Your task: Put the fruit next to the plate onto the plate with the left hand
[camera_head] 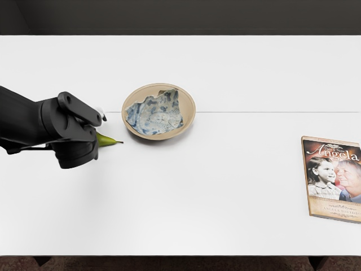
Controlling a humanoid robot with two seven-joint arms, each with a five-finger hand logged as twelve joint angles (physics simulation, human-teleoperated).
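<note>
Left arm comes in level from nine o'clock, the left hand (76,135) hunched right over the green fruit (108,140). Its tip pokes out on the worktop (225,192), at the plate's (190,116) eight o'clock. Clamped or loose? Can't tell.

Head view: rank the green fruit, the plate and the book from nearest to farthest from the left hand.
1. Green fruit: right at the left hand, poking out from its right side, partly hidden by it.
2. Plate: further right and slightly farther back, near the table's middle.
3. Book: farthest by a wide margin, at the table's right edge.
</note>
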